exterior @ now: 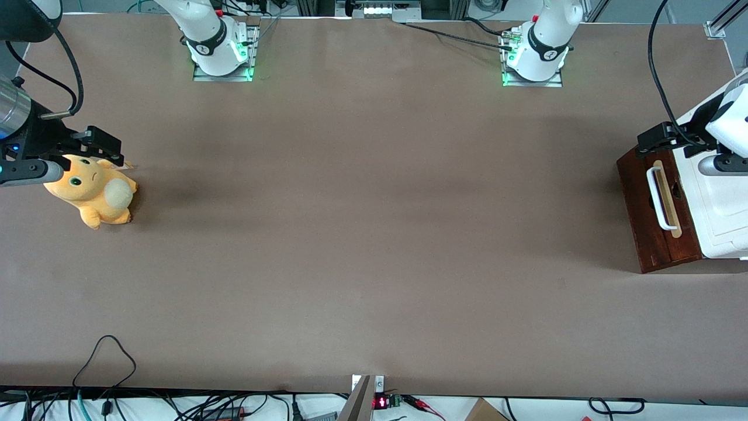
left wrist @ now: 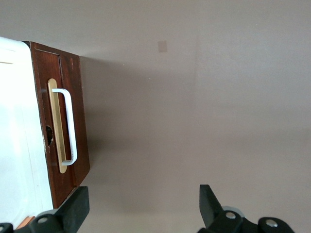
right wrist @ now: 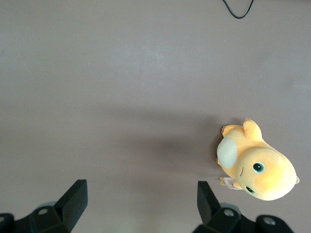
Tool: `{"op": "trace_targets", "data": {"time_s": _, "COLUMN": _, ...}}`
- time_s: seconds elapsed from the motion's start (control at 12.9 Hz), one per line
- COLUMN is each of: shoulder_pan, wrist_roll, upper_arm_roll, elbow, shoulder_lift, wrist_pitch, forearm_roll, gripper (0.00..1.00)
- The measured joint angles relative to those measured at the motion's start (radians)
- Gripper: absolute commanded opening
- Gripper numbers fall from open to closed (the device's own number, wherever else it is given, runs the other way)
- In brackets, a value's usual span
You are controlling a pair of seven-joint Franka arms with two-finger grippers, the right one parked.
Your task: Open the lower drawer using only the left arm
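The lower drawer (exterior: 641, 217) shows a dark red-brown front with a white loop handle (exterior: 657, 199) on a tan strip, flush under the white cabinet top (exterior: 724, 204) at the working arm's end of the table. My left gripper (exterior: 654, 140) hovers above the end of the drawer front that is farther from the front camera. In the left wrist view the gripper (left wrist: 144, 206) is open, with only bare table between its black fingers (left wrist: 77, 206). The drawer (left wrist: 80, 121) and its handle (left wrist: 70, 126) lie beside the gripper, apart from it.
A yellow plush toy (exterior: 93, 193) lies toward the parked arm's end of the brown table (exterior: 374, 234); the right wrist view also shows the toy (right wrist: 257, 167). A black cable (exterior: 105, 356) loops onto the table edge nearest the front camera.
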Motion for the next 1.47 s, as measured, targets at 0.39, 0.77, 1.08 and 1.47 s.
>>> {"op": "trace_targets", "data": {"time_s": 0.39, "shoulder_pan": -0.005, "wrist_roll": 0.000, "upper_arm_roll": 0.000, "elbow": 0.023, "shoulder_lift": 0.000, "wrist_pitch": -0.035, "forearm_roll": 0.000, "gripper": 1.00}}
{"op": "trace_targets", "data": {"time_s": 0.77, "shoulder_pan": -0.006, "wrist_roll": 0.000, "upper_arm_roll": 0.000, "elbow": 0.023, "shoulder_lift": 0.001, "wrist_pitch": -0.040, "forearm_roll": 0.000, "gripper": 1.00}}
{"op": "trace_targets", "data": {"time_s": 1.08, "shoulder_pan": -0.006, "wrist_roll": 0.001, "upper_arm_roll": 0.001, "elbow": 0.023, "shoulder_lift": 0.004, "wrist_pitch": -0.042, "forearm_roll": 0.000, "gripper": 1.00}}
{"op": "trace_targets", "data": {"time_s": 1.47, "shoulder_pan": -0.005, "wrist_roll": 0.038, "upper_arm_roll": 0.002, "elbow": 0.023, "shoulder_lift": 0.007, "wrist_pitch": -0.076, "forearm_roll": 0.000, "gripper": 1.00}}
